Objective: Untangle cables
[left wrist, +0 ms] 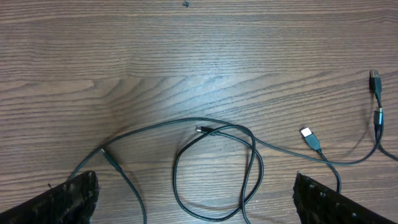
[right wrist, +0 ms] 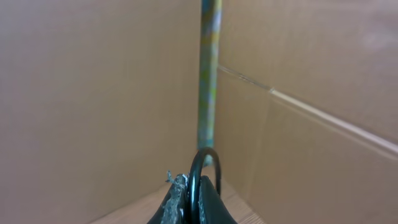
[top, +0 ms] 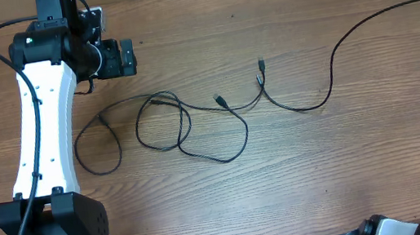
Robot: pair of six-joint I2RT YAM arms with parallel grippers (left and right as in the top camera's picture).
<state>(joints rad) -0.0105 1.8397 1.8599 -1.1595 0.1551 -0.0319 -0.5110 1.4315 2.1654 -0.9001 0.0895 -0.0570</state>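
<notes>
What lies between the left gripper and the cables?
Nothing but bare table between the left gripper and the cables, seen in the overhead view.

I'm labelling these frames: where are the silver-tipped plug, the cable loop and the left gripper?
silver-tipped plug (left wrist: pixel 306 132), left wrist view, metal tip.
cable loop (left wrist: pixel 175 171), left wrist view, loop's left side.
left gripper (left wrist: pixel 196 186), left wrist view, midway between fingertips.

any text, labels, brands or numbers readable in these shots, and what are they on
None: no view shows readable text.
Thin black cables and their small plug connectors: no legible marking.
White and black robot arm: no label visible.
Brown wooden table: only grain.
Plain tan wall: blank.
</notes>
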